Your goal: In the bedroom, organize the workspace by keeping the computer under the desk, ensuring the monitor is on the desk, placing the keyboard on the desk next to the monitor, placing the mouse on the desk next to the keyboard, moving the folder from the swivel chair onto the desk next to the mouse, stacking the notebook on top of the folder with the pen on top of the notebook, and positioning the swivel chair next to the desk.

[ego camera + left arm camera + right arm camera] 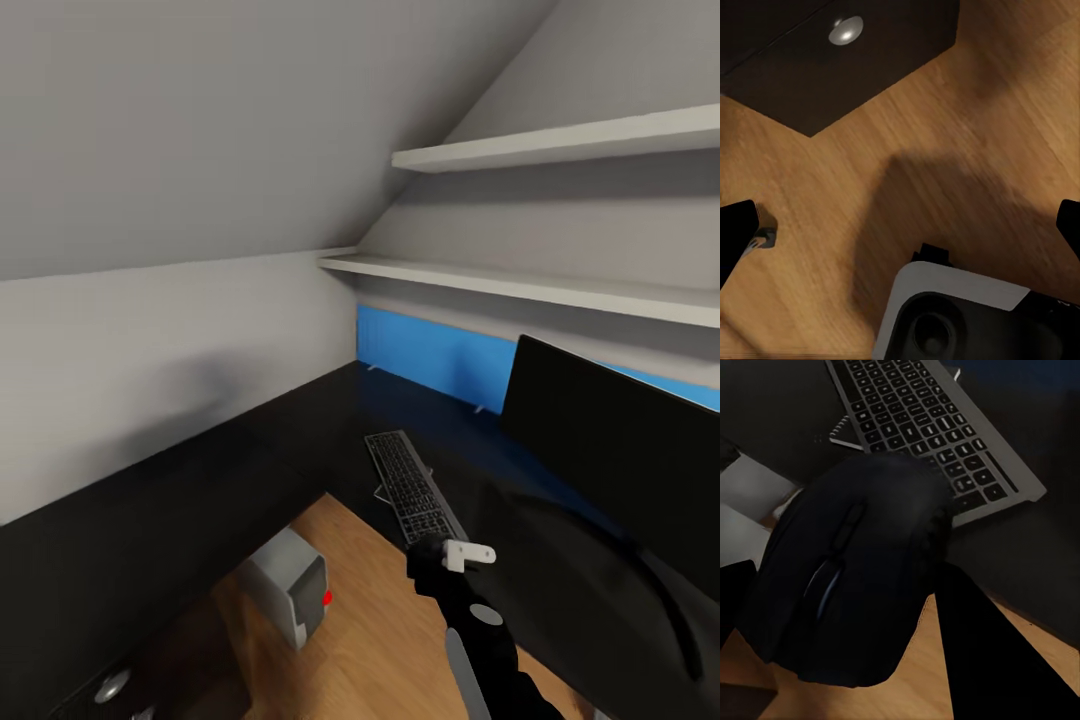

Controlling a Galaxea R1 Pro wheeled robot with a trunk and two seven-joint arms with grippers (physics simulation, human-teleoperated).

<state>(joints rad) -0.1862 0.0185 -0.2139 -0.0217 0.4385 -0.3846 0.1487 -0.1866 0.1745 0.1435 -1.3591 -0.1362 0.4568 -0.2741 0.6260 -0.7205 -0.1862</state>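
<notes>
My right gripper (851,607) is shut on the black mouse (862,562), held just off the desk's (150,500) inner front edge, above the wooden floor. Right beyond the mouse, the silver-grey keyboard (930,431) lies on the glossy black desk top; in the head view the keyboard (410,485) sits left of the large black monitor (620,460). A thin wire-edged thing (840,431) pokes out from under the keyboard. The light-grey computer (290,595) stands on the floor under the desk. My left gripper (900,225) hangs open over bare floor.
Two white shelves (520,285) run along the wall above the desk, under a sloping ceiling. A blue panel (440,355) lines the desk's back. A black drawer unit with a silver knob (846,30) stands near my left gripper; my own base (960,315) is below it.
</notes>
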